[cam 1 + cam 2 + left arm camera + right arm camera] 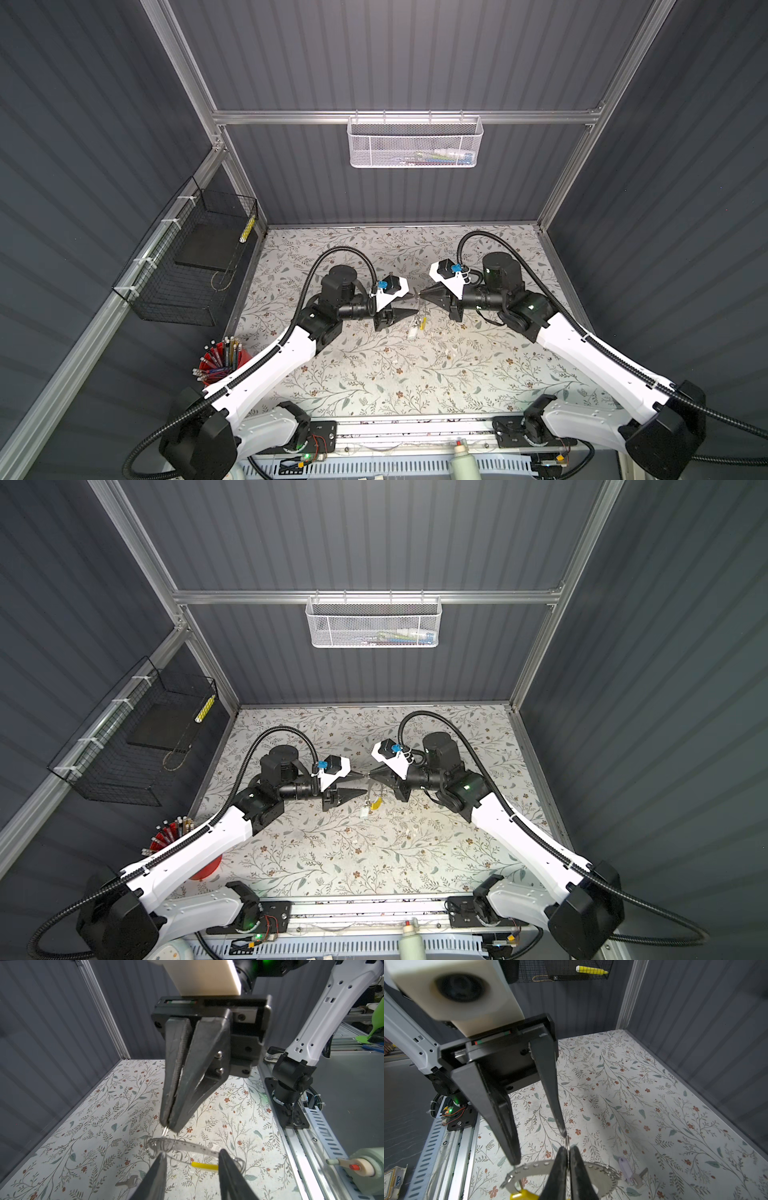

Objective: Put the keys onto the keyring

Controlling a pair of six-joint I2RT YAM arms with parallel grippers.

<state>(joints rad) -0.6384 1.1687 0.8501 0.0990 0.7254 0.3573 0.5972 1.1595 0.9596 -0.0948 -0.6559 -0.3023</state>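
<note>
We hold the R gripper [167,1125] shut on a small wire ring [567,1142], pinched at the tips, above the bench [374,374]. The keyring [600,1169], a perforated metal band w/ a yellow segment [204,1165], hangs below it, clear of the surface, presumably so both arms can reach it. The L gripper [538,1147] stands part open astride the band; one fingertip [562,1129] meets the ring. One key [128,1182] lies on the bench; another, w/ a pale tag [625,1165], lies near the band.

The right pincer [568,1154] hides part of the keyring [602,1169], whose yellow segment is cut off.
</note>
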